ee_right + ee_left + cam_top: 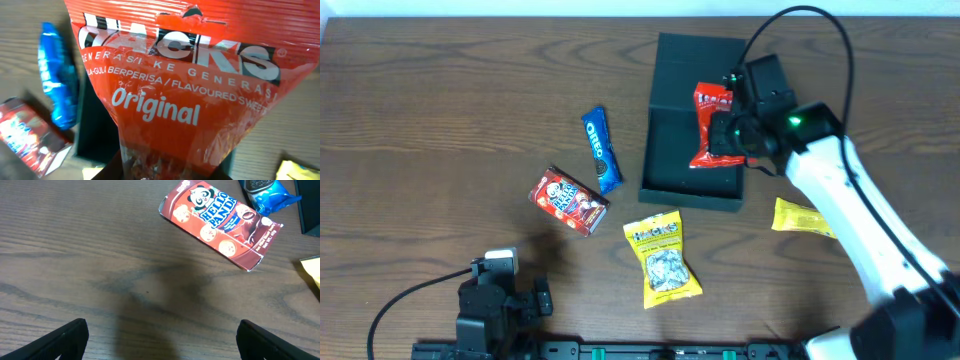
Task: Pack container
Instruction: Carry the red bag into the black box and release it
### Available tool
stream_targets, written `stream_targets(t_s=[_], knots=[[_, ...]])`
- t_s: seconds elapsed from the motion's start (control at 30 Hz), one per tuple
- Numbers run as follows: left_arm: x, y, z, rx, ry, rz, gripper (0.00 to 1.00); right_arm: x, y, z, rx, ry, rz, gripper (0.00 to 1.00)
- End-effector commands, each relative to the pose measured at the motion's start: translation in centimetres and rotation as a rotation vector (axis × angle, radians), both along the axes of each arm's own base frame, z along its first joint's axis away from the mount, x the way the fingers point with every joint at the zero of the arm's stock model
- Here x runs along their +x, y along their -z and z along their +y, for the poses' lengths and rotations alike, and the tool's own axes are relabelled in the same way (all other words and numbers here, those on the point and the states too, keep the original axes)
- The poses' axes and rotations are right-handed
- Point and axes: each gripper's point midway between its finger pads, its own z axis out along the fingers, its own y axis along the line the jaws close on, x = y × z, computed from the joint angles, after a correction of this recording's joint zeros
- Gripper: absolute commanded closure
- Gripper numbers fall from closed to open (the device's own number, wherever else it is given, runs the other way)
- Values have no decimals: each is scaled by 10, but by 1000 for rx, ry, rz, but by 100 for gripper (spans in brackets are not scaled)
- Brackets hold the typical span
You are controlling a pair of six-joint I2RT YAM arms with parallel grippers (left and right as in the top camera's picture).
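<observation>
The container (670, 160) is a dark teal-black box lying open at the table's back middle, its flap lid (695, 60) folded back. My right gripper (728, 135) is shut on a red snack bag (711, 125) and holds it above the container's open tray. In the right wrist view the red bag (175, 85) fills the middle of the frame, and the fingertips show at the bottom edge. My left gripper (161, 342) is open and empty, low over bare wood at the front left. A red Hello Panda box (220, 222) lies ahead of it.
A blue Oreo packet (601, 149) lies left of the container. The Hello Panda box (568, 200) lies further left. A yellow seed bag (662, 257) lies in front of the container. A yellow packet (802, 217) lies to its right, under my right arm.
</observation>
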Motion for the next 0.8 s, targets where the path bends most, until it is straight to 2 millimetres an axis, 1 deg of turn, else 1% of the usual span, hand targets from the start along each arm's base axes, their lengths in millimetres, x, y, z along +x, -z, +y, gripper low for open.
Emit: stream_targets(t_s=[0.0,0.13,0.27,0.33,0.5,0.77], knots=[[-6,16,2,13,-1,54,5,5,23,3,7,64,57,99],[-6,16,2,13,-1,54,5,18,51,8,3,82,88,98],[-6,16,2,13,-1,54,5,21,69,8,-14,86,115,98],[-6,16,2,13,-1,55,4,21,75,5,-28,93,125,98],[-6,16,2,13,-1,54,5,22,79,1,-63,61,120,98],[-6,16,2,13,-1,54,5,20,99,-14,-136,77,156,99]])
